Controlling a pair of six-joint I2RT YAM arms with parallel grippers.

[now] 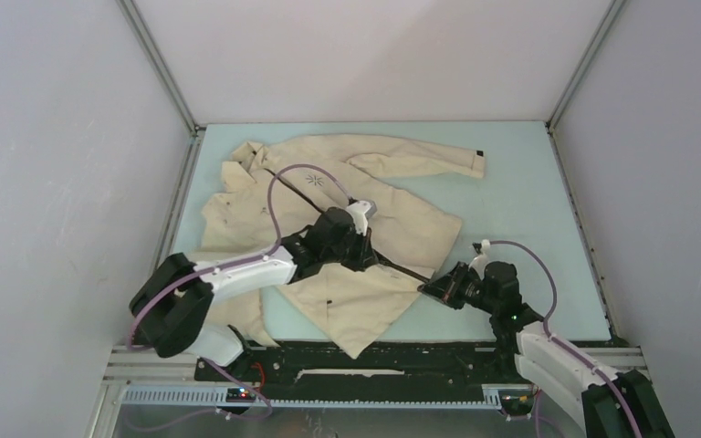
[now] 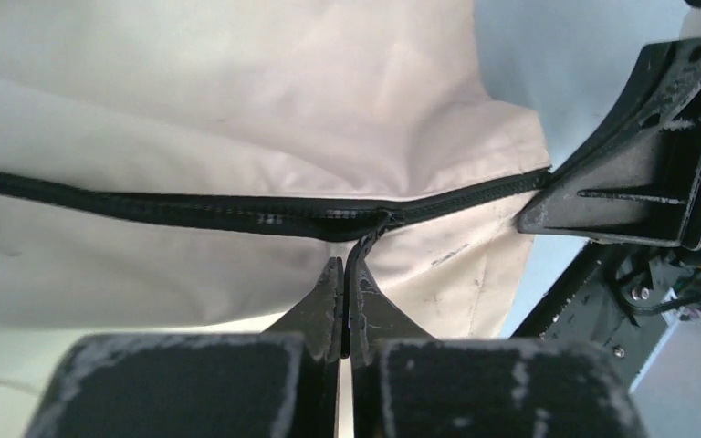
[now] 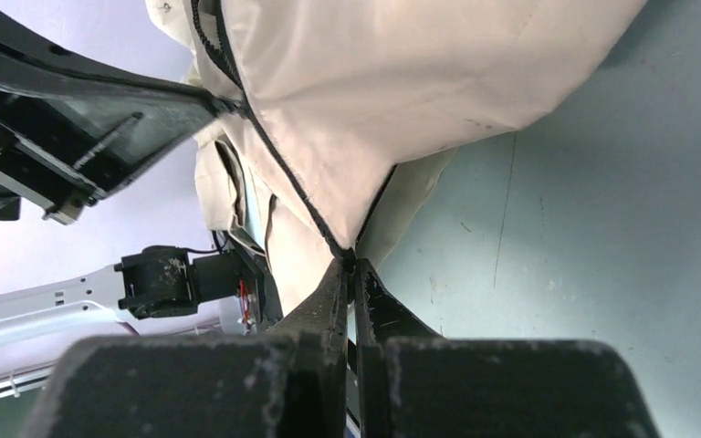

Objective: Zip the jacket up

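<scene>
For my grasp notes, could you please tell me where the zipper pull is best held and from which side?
Grip the thin pull tab dangling from the slider, coming from the tab's free end, square to the zipper line, as the left hand does: it is slim and stands clear of the fabric, so a pinch likely suits.

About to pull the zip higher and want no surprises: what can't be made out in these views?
Top view: the left gripper covers the slider; the jacket's zipper teeth are too small to judge.
Left wrist view: the pull tab's end vanishes between the shut fingers.
Right wrist view: the zipper's bottom end is pinched inside the right gripper, unseen.
</scene>
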